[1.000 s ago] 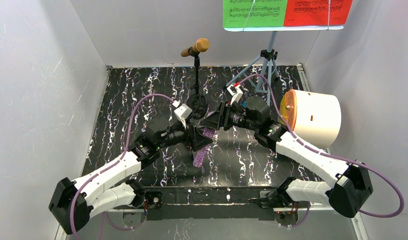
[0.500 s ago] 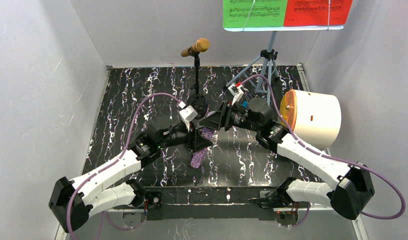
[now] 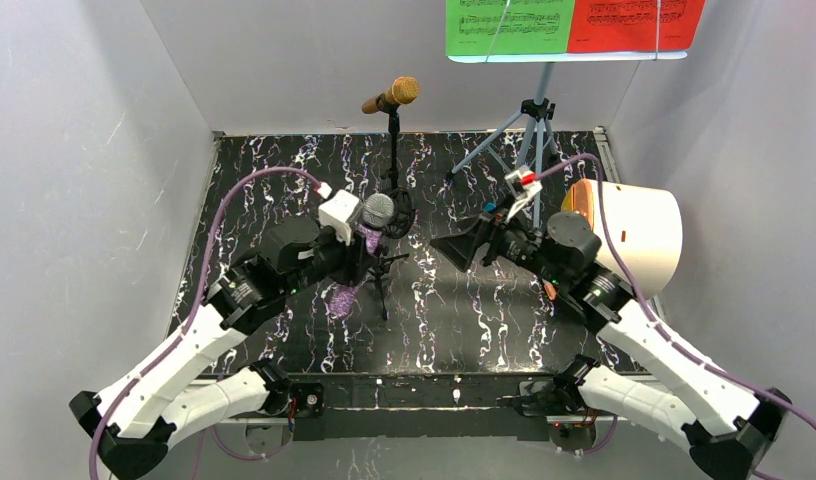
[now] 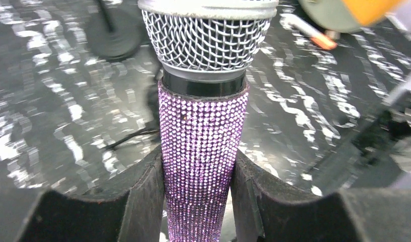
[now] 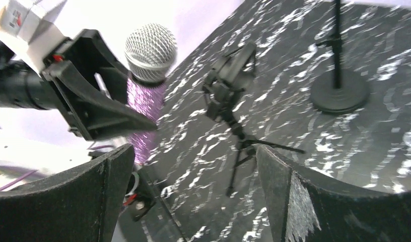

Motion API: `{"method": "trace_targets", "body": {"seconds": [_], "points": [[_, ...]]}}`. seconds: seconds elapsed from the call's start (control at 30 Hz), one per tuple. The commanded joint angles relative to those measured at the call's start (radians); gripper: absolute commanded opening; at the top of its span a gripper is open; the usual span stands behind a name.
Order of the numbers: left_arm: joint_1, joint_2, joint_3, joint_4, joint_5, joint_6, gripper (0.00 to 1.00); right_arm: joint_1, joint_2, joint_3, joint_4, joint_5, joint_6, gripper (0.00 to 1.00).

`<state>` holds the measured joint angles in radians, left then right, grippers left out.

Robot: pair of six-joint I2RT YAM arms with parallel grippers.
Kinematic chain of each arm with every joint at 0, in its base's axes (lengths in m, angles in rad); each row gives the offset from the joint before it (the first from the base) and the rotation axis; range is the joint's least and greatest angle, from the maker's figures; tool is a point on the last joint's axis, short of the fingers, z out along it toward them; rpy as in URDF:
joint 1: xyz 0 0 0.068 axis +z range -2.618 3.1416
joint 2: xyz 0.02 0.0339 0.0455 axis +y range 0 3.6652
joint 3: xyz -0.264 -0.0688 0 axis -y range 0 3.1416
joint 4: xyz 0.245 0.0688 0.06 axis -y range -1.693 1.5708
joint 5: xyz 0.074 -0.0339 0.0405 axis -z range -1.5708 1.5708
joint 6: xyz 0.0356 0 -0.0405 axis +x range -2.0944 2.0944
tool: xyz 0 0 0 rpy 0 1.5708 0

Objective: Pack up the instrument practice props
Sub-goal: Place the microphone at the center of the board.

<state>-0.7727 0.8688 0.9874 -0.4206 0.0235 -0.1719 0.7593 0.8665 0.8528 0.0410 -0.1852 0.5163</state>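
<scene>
Left of centre over the table (image 3: 264,150), find the left gripper (image 4: 198,174) clamped on the purple mic (image 4: 201,136), with its pads on the glitter body just below the mesh head. Find the mic held upright and free of its small tripod mount (image 5: 228,91), with the empty clip just beside it. Across from it, see the right gripper (image 5: 191,166) spread wide, holding nothing, facing the mic from nearby.

Judge the step as carrying the mic off to be laid down on the table at the left.

To do it well:
- Keep the squeeze firm against any downward slip of the tapered, beaded body through flat pads.
- Hold the mic near vertical while moving.
- Lift straight away from the mount before swinging sideways, to avoid snagging its thin legs or tipping it.
- Steer wide of the gold mic (image 3: 392,96) on its stand behind, and of the rack (image 3: 537,108) with green and red sheets (image 3: 504,25) at the back.
- If handing over, offer the head end to the right gripper and let go only after closing that one on it.
</scene>
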Motion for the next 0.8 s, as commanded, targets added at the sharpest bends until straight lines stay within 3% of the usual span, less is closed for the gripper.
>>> {"method": "trace_targets", "body": {"seconds": [0.0,0.17,0.37,0.5,0.63,0.77], "points": [[0.004,0.012,0.133,-0.247,-0.390,0.066,0.00,-0.004,-0.104,-0.002,-0.096,0.177,-0.159,0.99],[0.053,0.091,0.166,-0.312,-0.655,0.076,0.00,-0.003,-0.214,-0.071,-0.100,0.278,-0.211,0.99],[0.431,0.191,0.058,-0.199,-0.474,0.163,0.00,-0.003,-0.311,-0.114,-0.129,0.332,-0.267,0.99],[0.506,0.329,0.016,-0.102,-0.521,0.168,0.00,-0.004,-0.360,-0.133,-0.129,0.358,-0.300,0.99],[0.644,0.504,0.052,-0.071,-0.444,0.166,0.00,-0.004,-0.385,-0.143,-0.128,0.368,-0.312,0.99],[0.760,0.581,0.011,0.003,-0.387,0.152,0.00,-0.004,-0.402,-0.145,-0.147,0.361,-0.312,0.99]]}}
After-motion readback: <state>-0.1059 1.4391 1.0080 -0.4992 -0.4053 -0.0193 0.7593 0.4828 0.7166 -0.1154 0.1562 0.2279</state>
